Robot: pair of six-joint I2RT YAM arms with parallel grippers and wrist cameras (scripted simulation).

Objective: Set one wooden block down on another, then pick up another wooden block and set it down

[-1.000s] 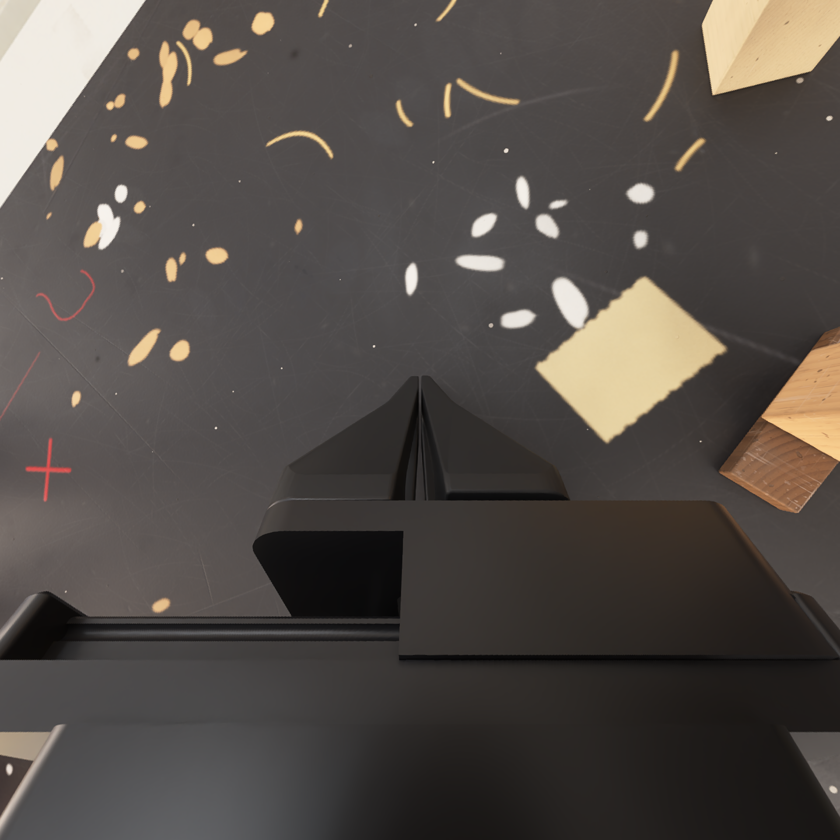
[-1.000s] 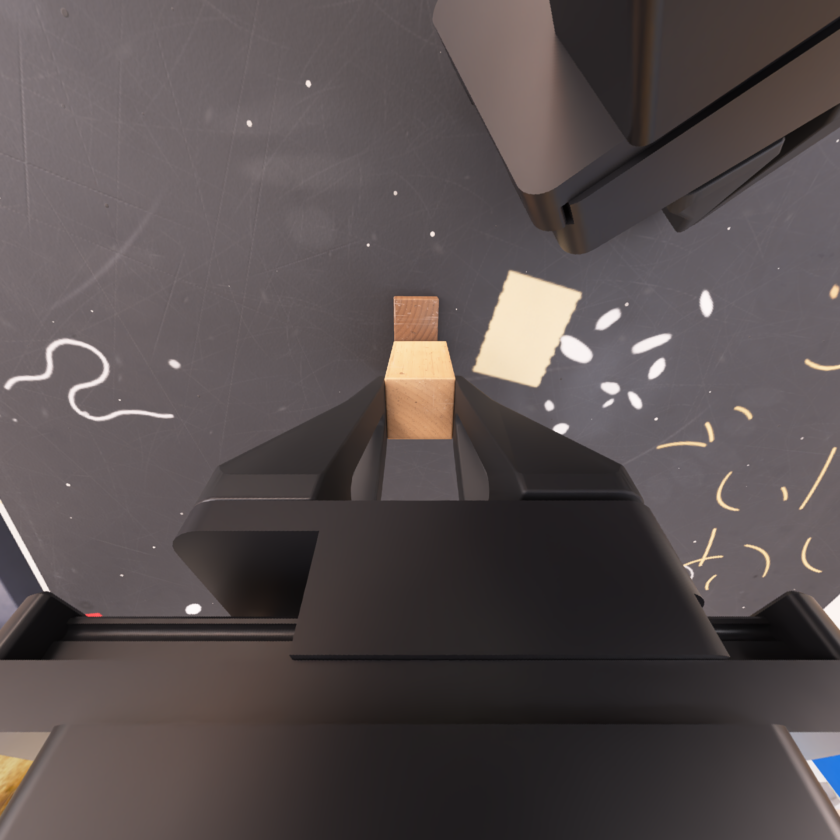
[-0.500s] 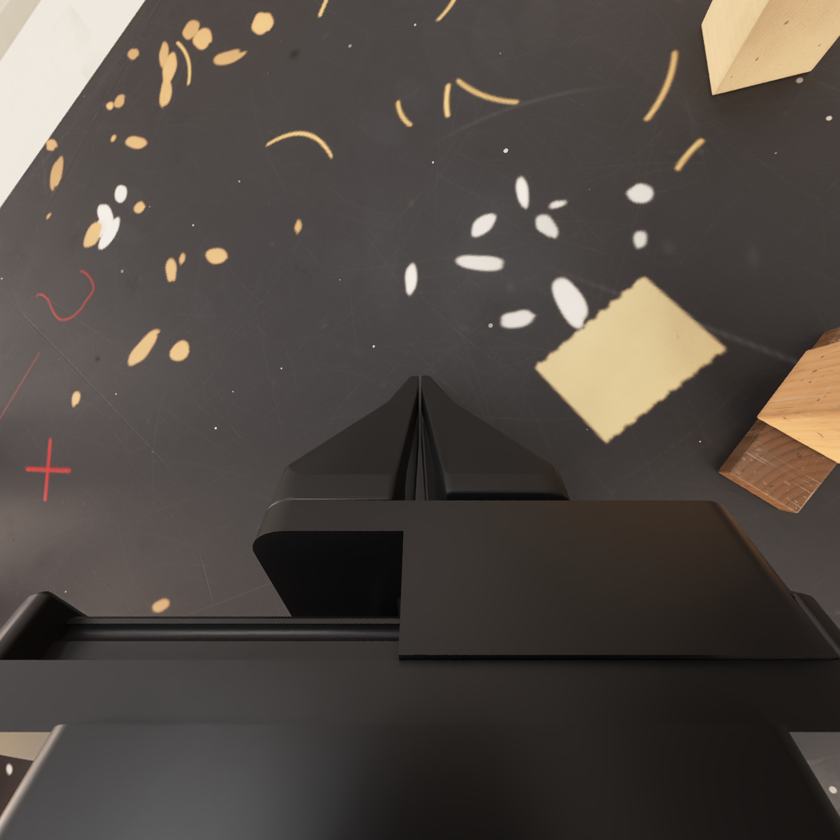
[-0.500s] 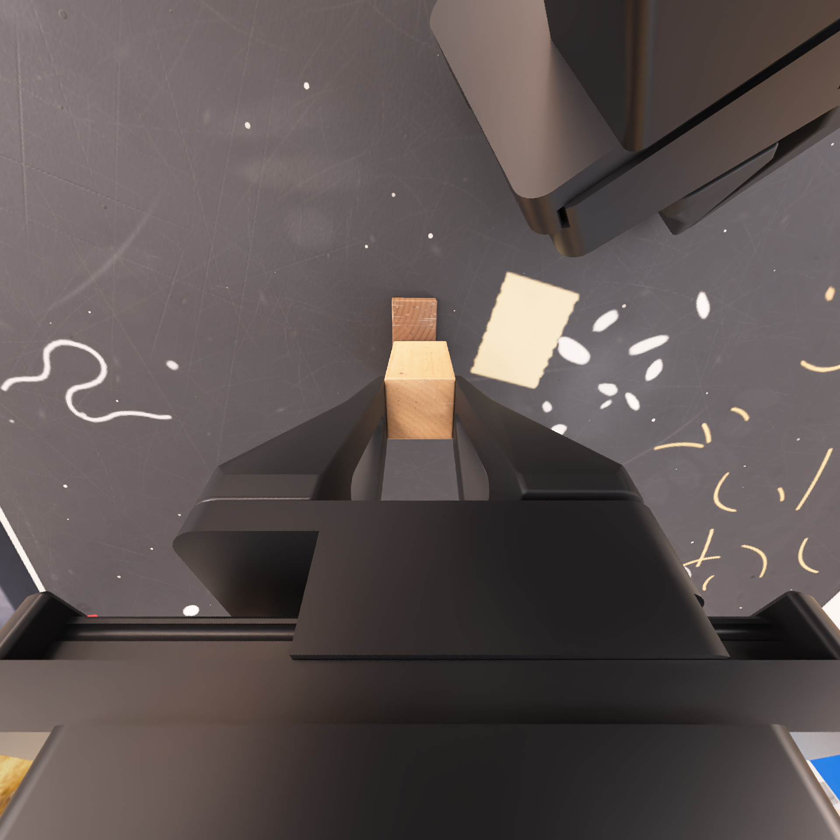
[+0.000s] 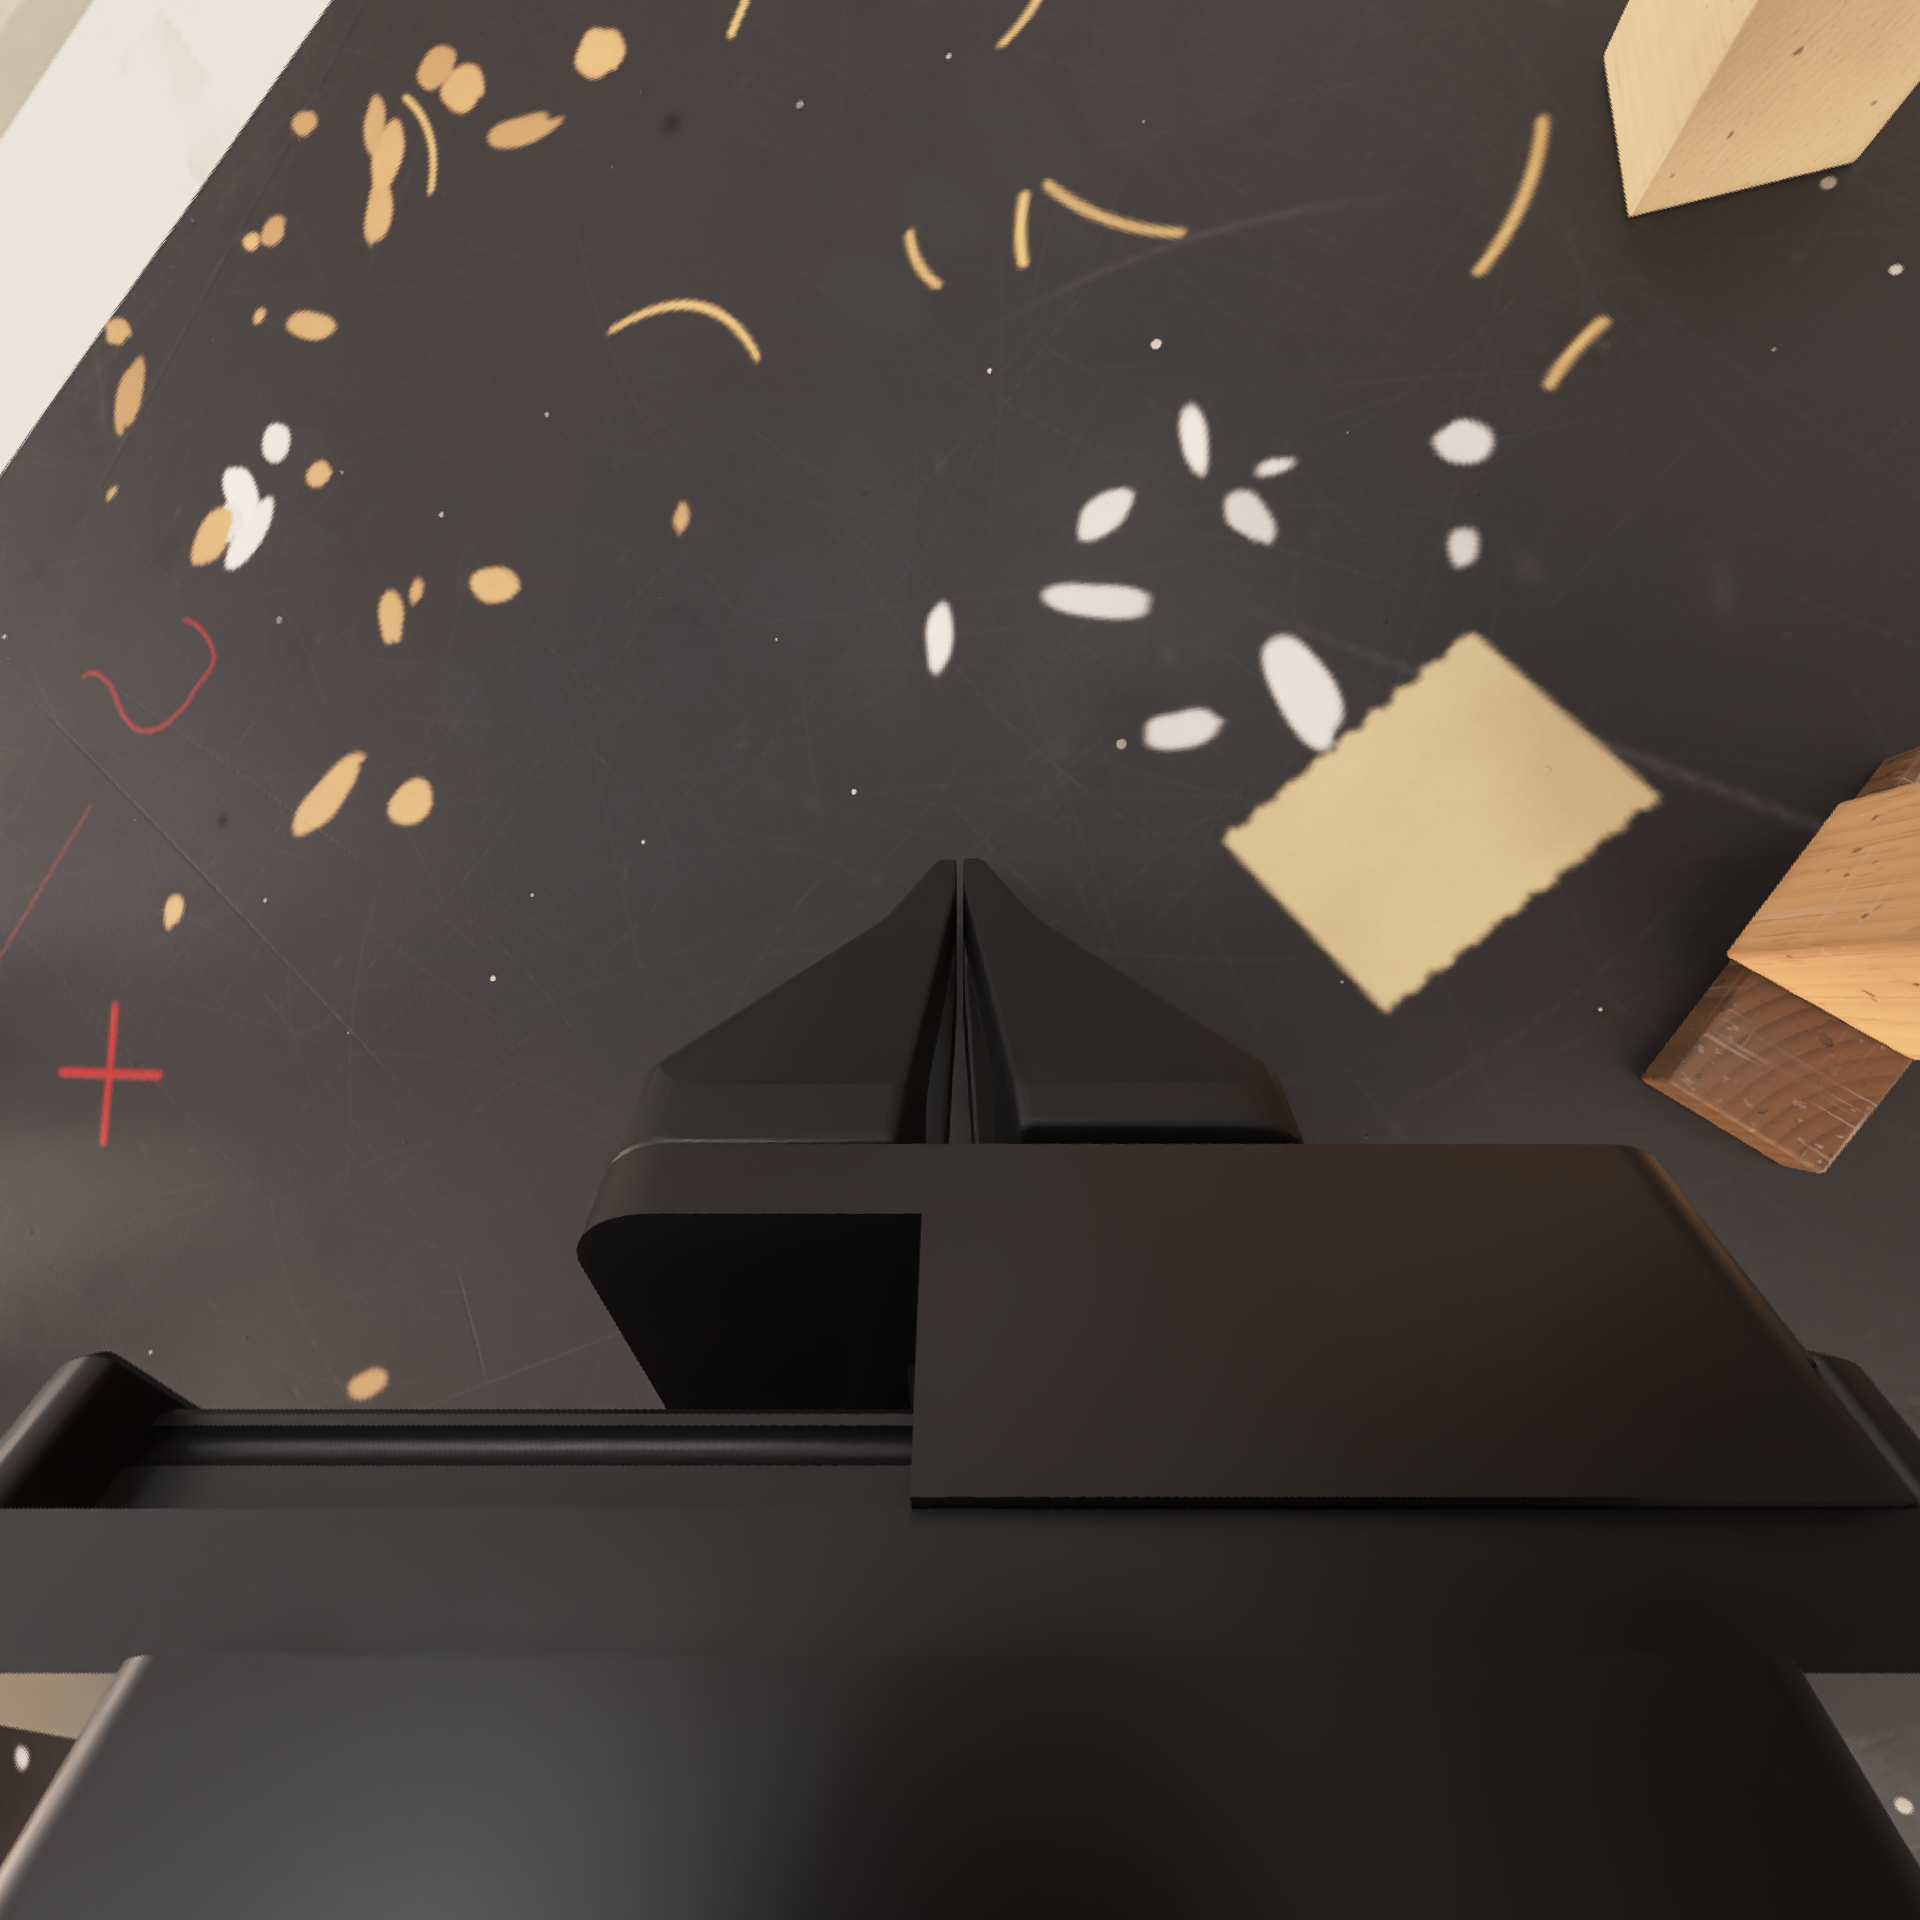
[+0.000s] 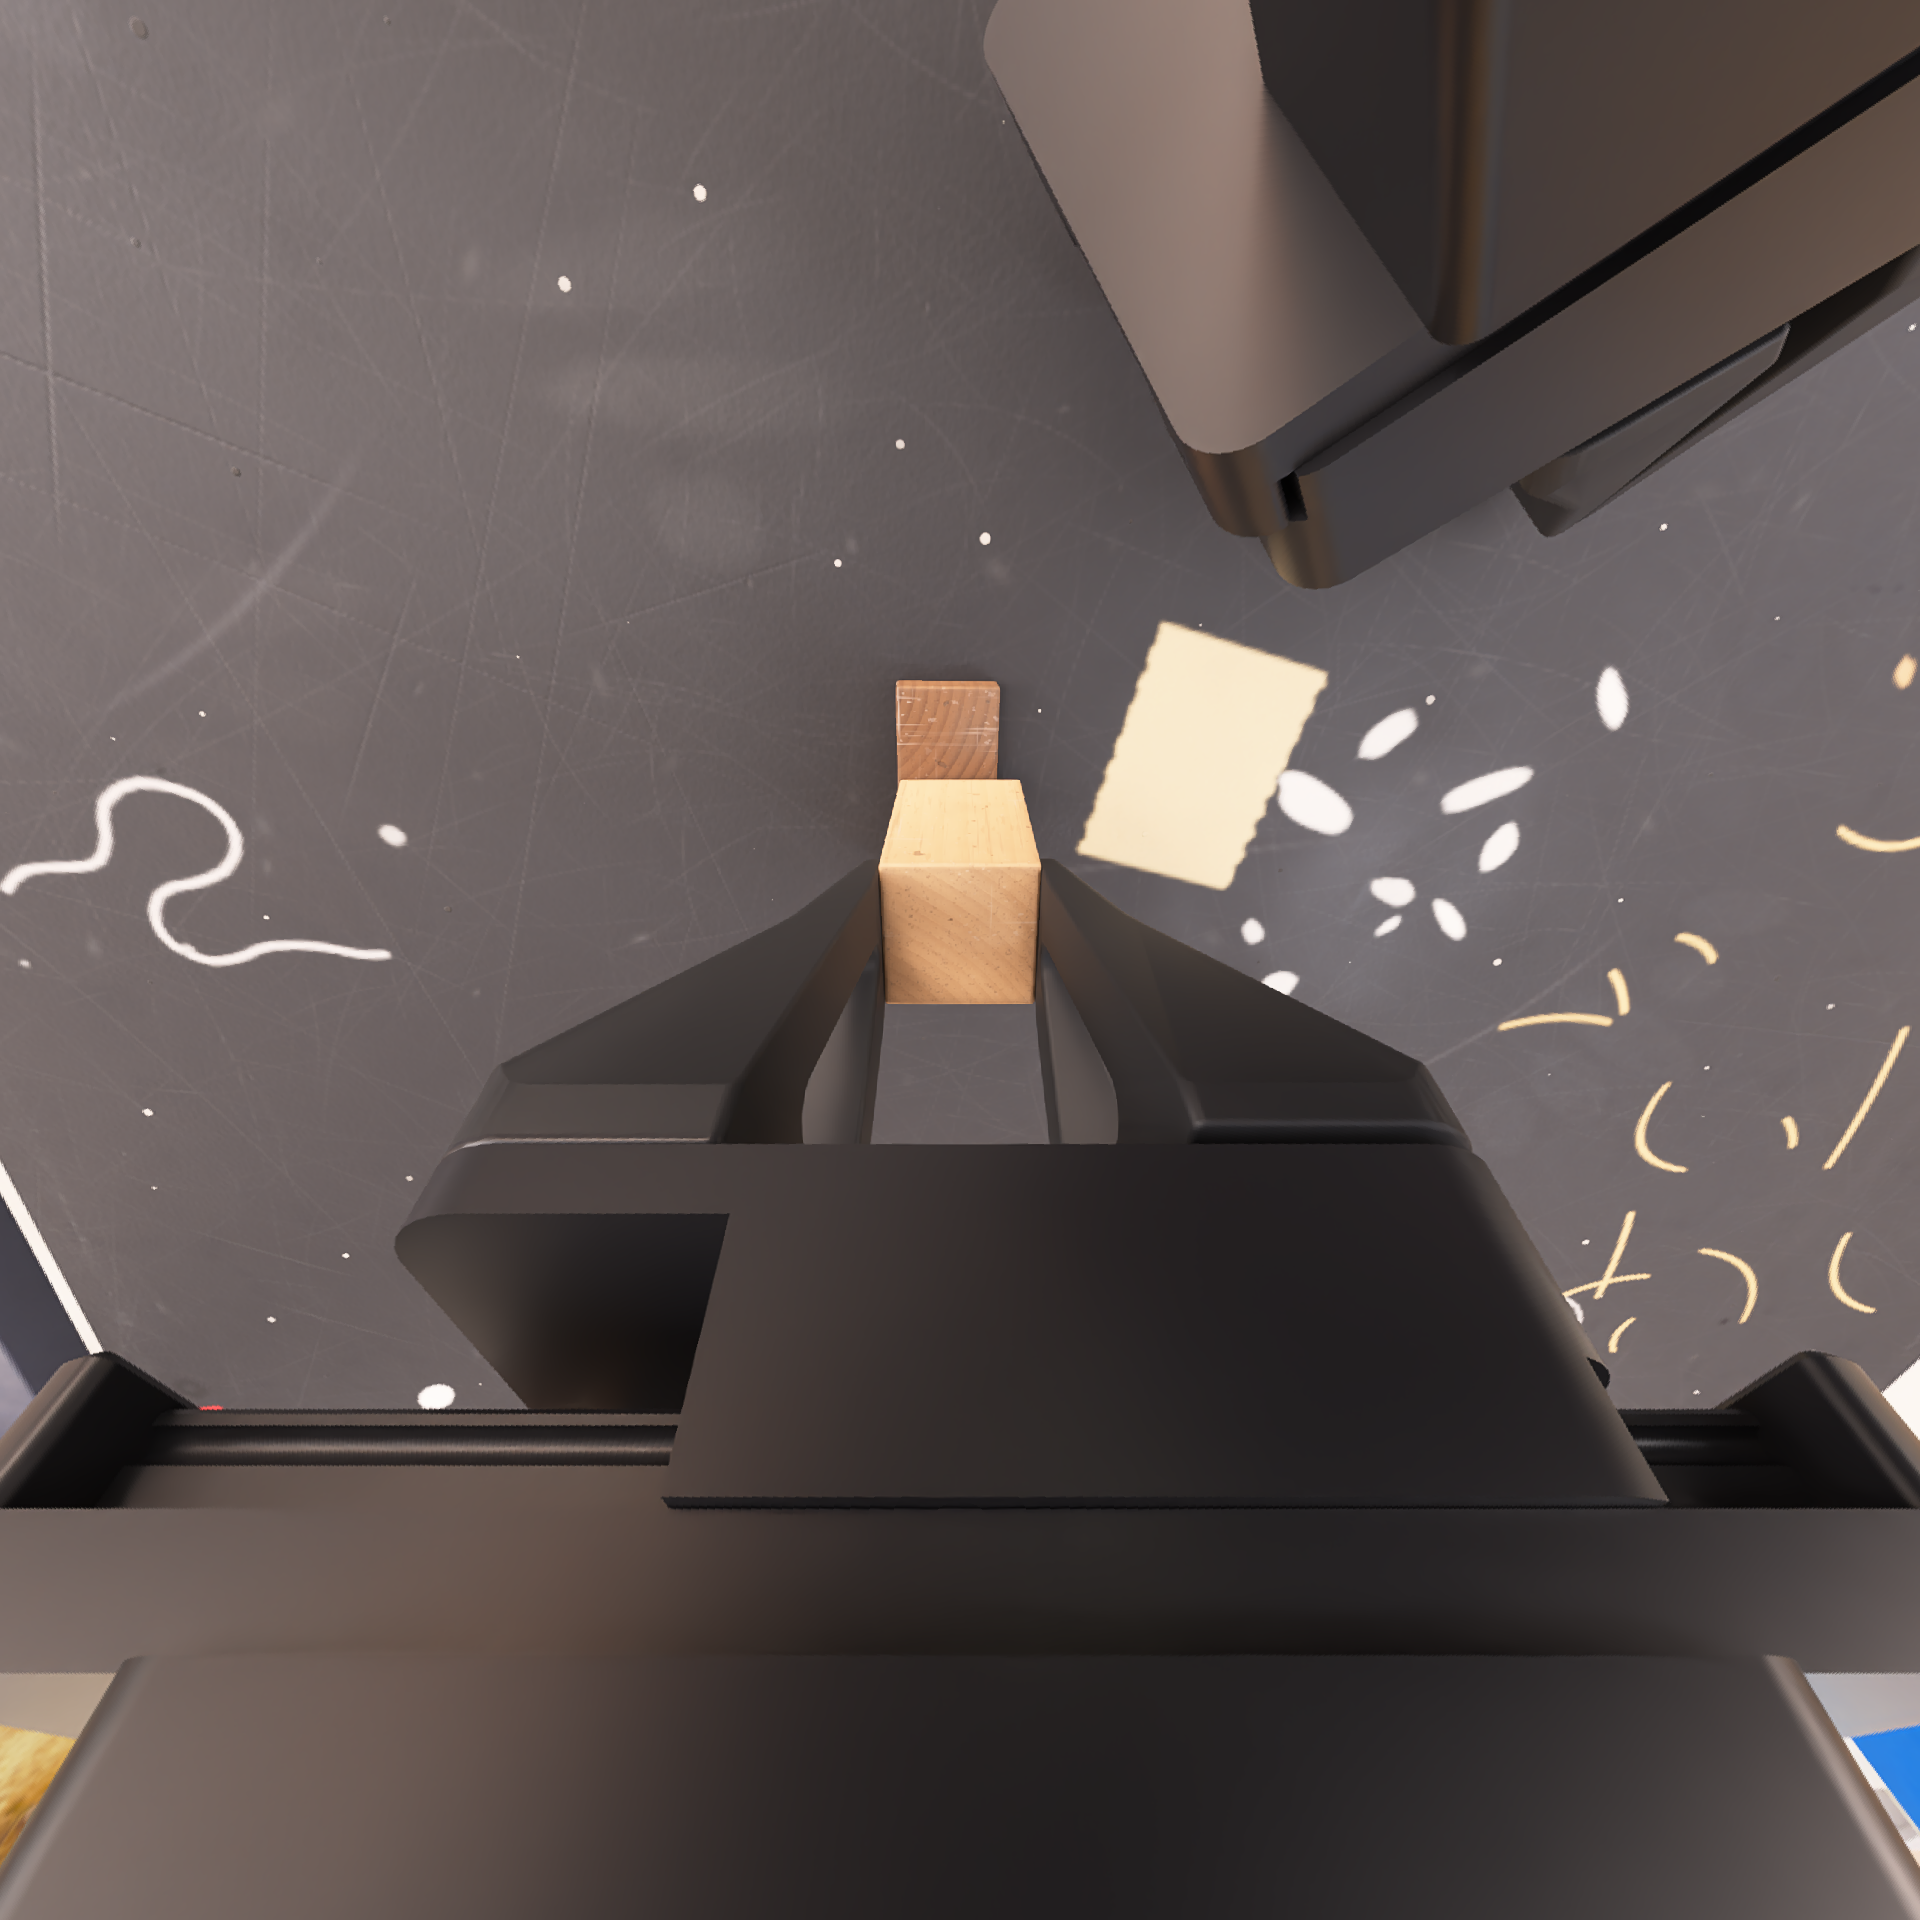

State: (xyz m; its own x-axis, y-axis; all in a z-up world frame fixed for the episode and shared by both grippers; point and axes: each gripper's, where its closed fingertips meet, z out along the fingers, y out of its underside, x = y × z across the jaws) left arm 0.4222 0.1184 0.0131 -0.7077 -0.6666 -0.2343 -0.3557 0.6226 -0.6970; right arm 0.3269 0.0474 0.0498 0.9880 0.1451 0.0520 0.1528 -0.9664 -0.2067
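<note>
Right claw [image 6: 958,883] grips light block [image 6: 958,894] (pointing down).

A: The tabletop [image 5: 623,935] is dark charcoal, flecked with white ovals [image 5: 1096,600], orange-tan dashes [image 5: 686,317] and a red cross [image 5: 109,1073].

B: And the 3 blocks?

A: A pale block [image 5: 1756,94], a honey-tan block [image 6: 959,894] and a dark brown block [image 6: 947,727] with grain rings. A cream patch [image 6: 1200,755] has wavy edges.
</note>
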